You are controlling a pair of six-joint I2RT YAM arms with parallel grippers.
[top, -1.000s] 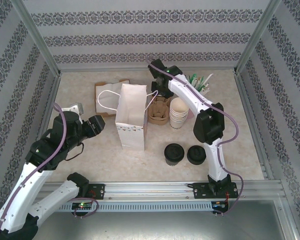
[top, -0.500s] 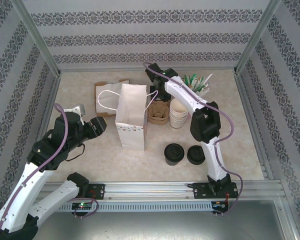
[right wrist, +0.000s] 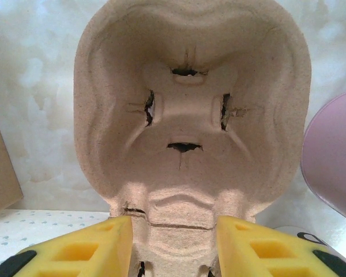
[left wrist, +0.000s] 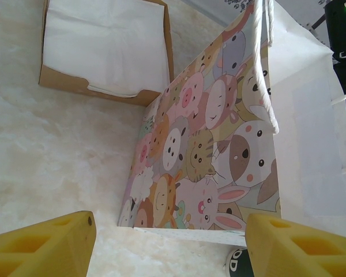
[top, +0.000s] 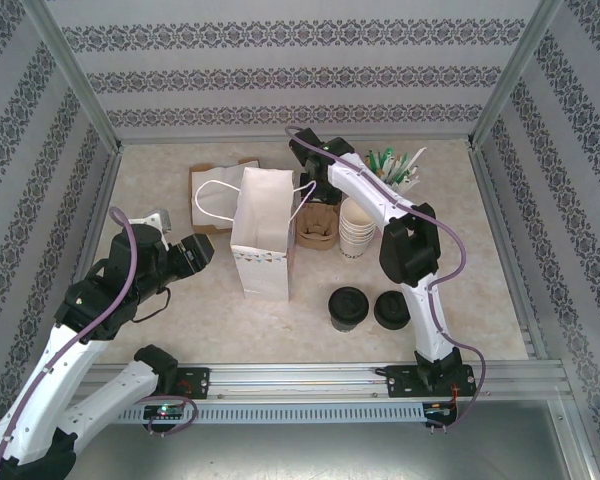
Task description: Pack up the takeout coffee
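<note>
The paper bag (top: 260,245) stood mid-table, the napkin box (top: 212,178) far-left of it. Right of it sat the cup carrier (top: 318,222), then the cup stack (top: 357,228). Nearer, the lidded cup (top: 348,308) stood left of the lid stack (top: 392,310).

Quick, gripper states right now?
Left gripper: open, empty, facing the paper bag.
Right gripper: part open above the pulp cup carrier, nothing visibly held.

Walled at 9, 12, 3 o'clock by damask-striped wallpaper (top: 300,75); cream marbled bench (top: 230,325); aluminium posts (top: 74,75) at 11 and 1.
</note>
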